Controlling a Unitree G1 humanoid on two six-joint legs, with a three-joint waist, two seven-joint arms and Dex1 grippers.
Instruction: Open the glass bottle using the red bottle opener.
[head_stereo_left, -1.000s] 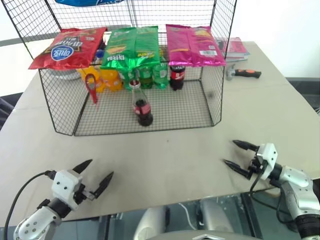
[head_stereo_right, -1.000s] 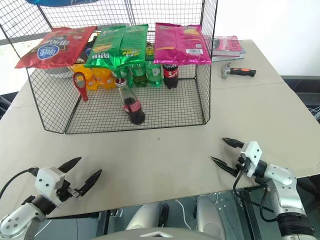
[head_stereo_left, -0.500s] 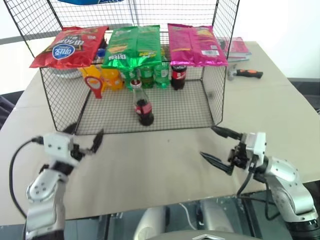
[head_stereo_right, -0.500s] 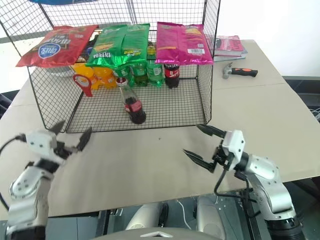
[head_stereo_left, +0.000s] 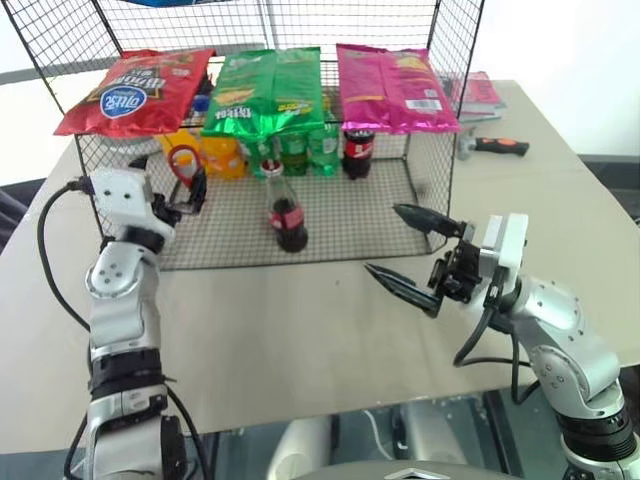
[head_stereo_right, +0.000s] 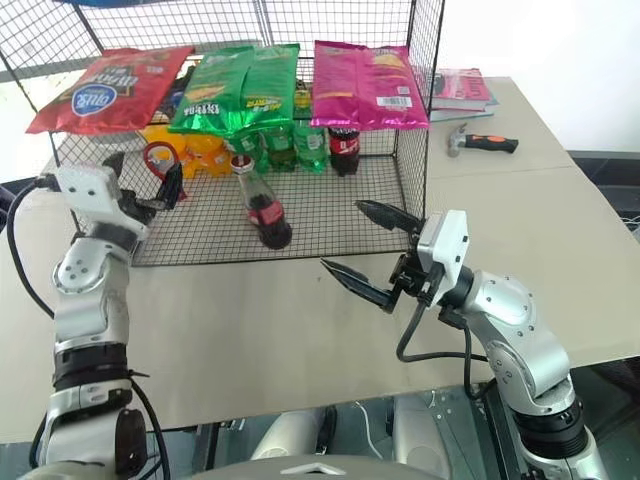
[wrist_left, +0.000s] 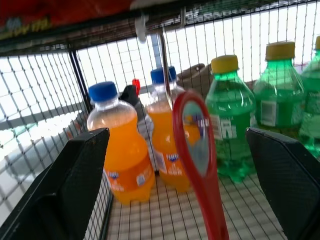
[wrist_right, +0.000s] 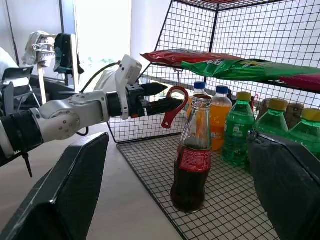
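Observation:
The glass bottle (head_stereo_left: 287, 212) stands upright on the wire rack's floor, near its open front, with dark liquid and a red label. The red bottle opener (head_stereo_left: 183, 164) hangs head-up at the rack's left side, in front of the orange bottles. My left gripper (head_stereo_left: 172, 182) is open, raised to the opener; in the left wrist view the opener (wrist_left: 199, 150) sits between the two spread fingers, which do not touch it. My right gripper (head_stereo_left: 385, 240) is open over the table, just outside the rack, pointing left toward the bottle (wrist_right: 192, 160).
The wire rack (head_stereo_left: 430, 180) has mesh walls and a shelf bearing red, green and pink crisp bags (head_stereo_left: 268, 90). Orange bottles (wrist_left: 120, 150), green bottles (wrist_left: 227, 125) and a dark soda bottle (head_stereo_left: 356, 152) line its back. A hammer (head_stereo_left: 492, 146) and books (head_stereo_left: 476, 92) lie at the far right.
My left arm has risen from the table's near edge and gone forward to the opener. My right gripper has lifted and swung left toward the rack's front. Both stay open.

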